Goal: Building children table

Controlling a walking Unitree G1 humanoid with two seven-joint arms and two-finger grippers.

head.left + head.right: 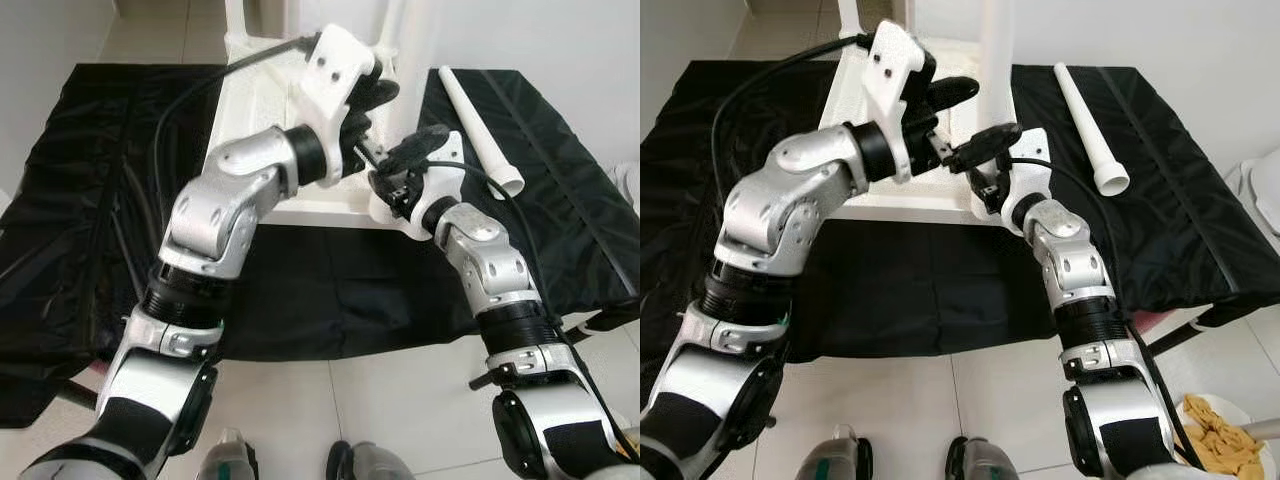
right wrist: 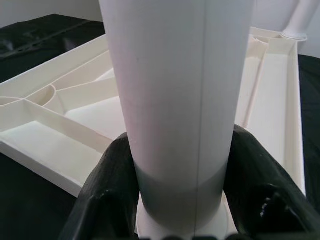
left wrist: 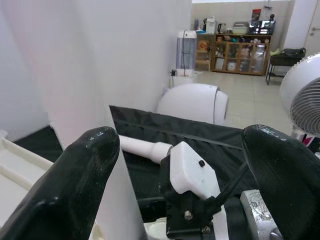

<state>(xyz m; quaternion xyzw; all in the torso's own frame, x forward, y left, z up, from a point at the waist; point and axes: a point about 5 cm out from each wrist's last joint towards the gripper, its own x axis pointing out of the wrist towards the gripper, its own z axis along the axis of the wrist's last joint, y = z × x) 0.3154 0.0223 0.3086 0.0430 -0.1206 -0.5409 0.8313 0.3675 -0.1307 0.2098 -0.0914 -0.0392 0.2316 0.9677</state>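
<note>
An upright white table leg is being clamped by the right claw on the upturned tabletop; the left claw is being held apart nearby.

White tabletop upside down; leg upright; spare leg lying.

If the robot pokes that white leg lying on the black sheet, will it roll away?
Probably a bit. The loose leg is round and smooth, so it should roll. Its flared end would likely make it curve rather than go straight. It looks like hollow plastic, so probably light and stiff. The soft sheet may slow it.
</note>
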